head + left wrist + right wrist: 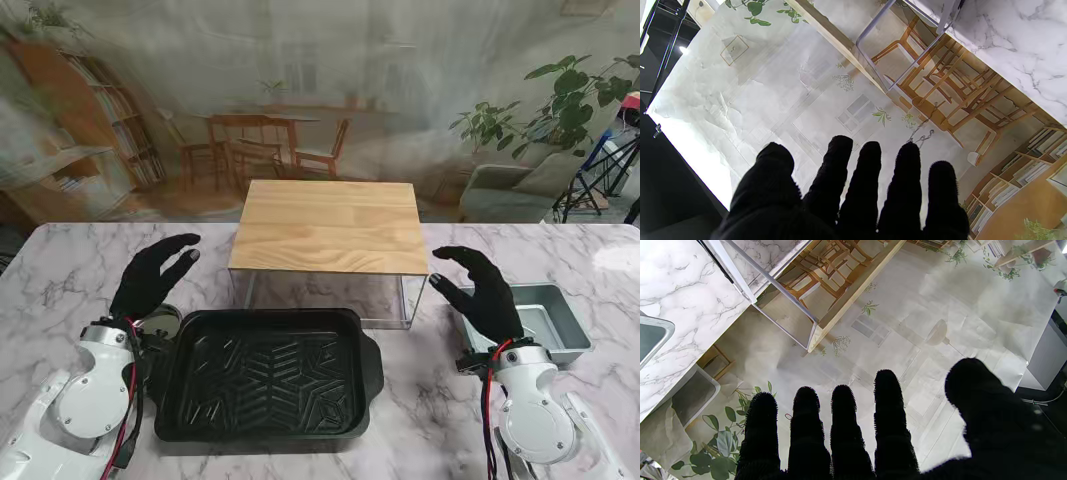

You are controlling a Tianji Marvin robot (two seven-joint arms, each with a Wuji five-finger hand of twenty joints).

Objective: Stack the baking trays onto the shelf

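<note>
A black baking tray point(268, 375) with a ribbed floor lies on the marble table, nearer to me than the shelf. The shelf point(330, 226) has a light wooden top on thin white metal legs point(873, 36); its wooden edge point(857, 290) shows in the right wrist view. A grey metal tray point(548, 320) sits at the right, partly behind my right hand; its rim point(653, 336) shows in the right wrist view. My left hand point(150, 280) hovers open left of the black tray. My right hand point(485, 292) is open over the grey tray's left end. Both hold nothing.
A round silver metal pan lies partly hidden beside my left wrist. The marble table point(60, 270) ends at a printed room backdrop behind the shelf. A blue stand point(605, 165) is off the table at the far right.
</note>
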